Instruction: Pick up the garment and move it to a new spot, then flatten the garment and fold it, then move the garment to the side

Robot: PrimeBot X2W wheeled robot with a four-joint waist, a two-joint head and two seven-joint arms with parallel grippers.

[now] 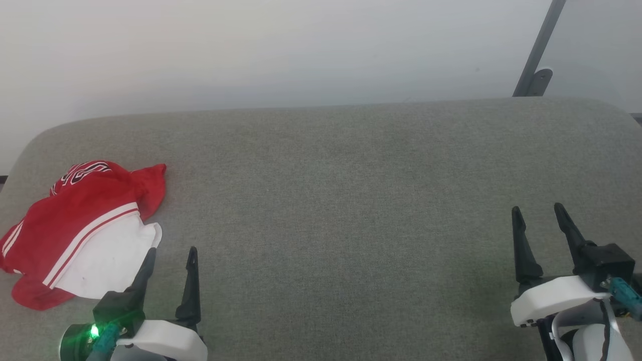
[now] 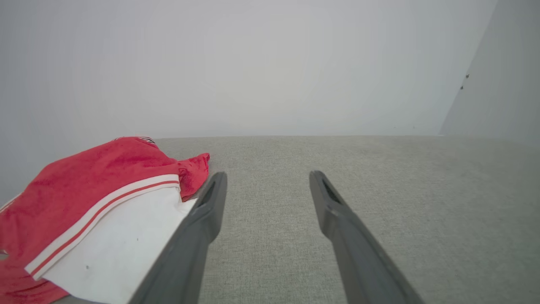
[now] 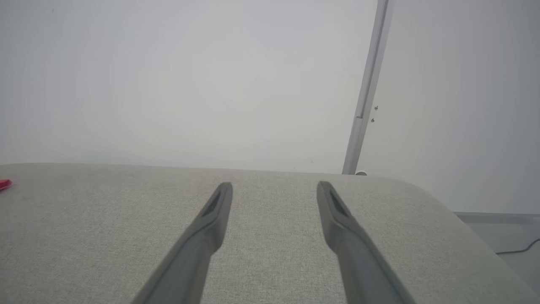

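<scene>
The garment (image 1: 80, 225) lies crumpled at the left end of the table (image 1: 351, 200), just beside the left tool (image 1: 171, 250), which like the right tool (image 1: 536, 208) stands wide open and empty, so the left tool should probably swing left over a raised red fold before closing.

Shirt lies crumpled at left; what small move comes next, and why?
Probably shift the left pincer leftward over the garment and lower it: its jaws stand open and empty beside the crumpled heap, while the right pincer sits far off.
</scene>
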